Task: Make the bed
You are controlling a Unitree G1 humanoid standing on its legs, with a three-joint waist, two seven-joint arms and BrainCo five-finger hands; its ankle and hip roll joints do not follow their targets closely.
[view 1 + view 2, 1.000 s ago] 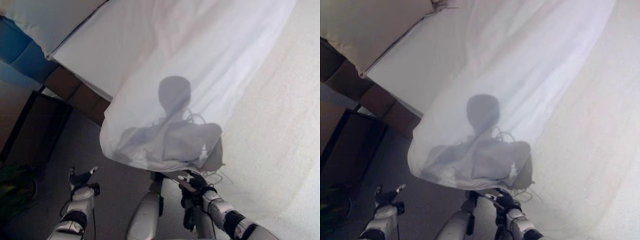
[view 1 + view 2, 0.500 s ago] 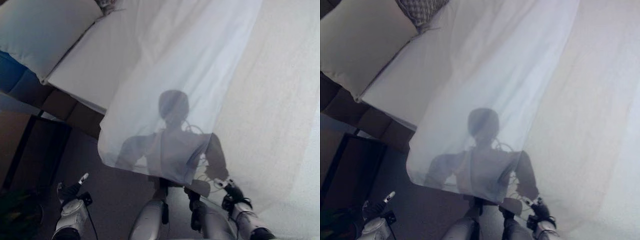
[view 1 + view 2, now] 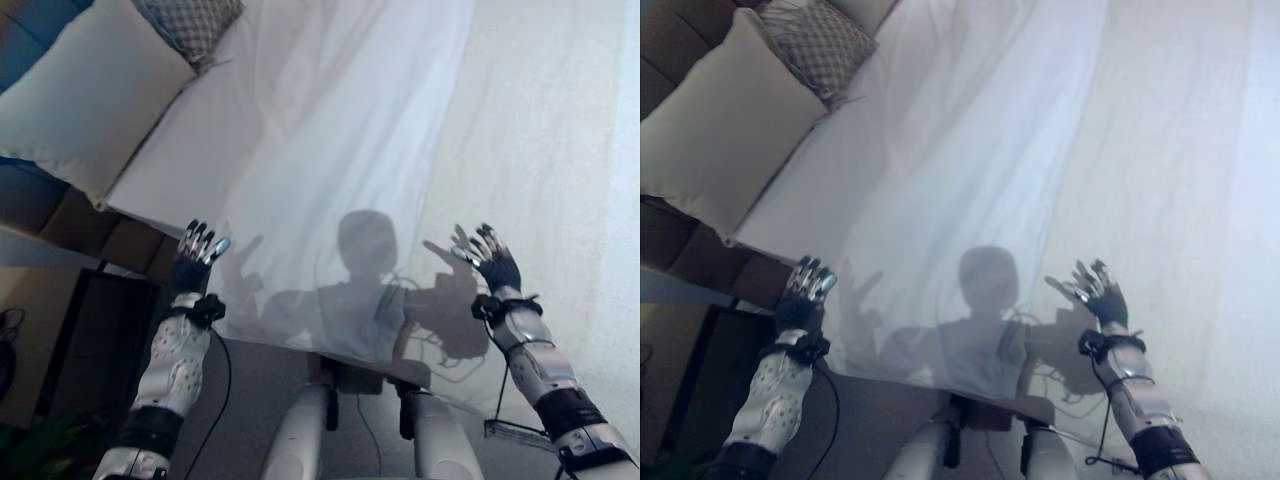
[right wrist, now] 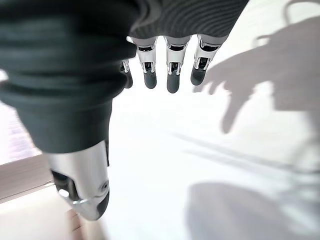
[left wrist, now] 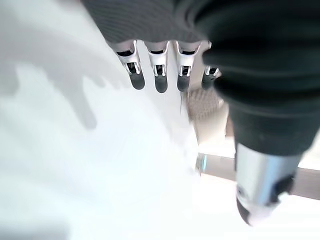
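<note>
both hands — left hand (image 3: 193, 262), right hand (image 3: 488, 262) — fingers straight over white sheet (image 3: 350, 130).

No text, label, brand, number or sign can be read in any view. Nothing legible is carried by the white sheet (image 3: 340, 130), the pillow (image 3: 80, 110) or the patterned cushion (image 3: 190, 25).

It was a bedroom: a bed (image 3: 190, 150) with white sheet (image 3: 340, 150), pillow (image 3: 85, 100) and checked cushion (image 3: 190, 22) at eleven o'clock.
</note>
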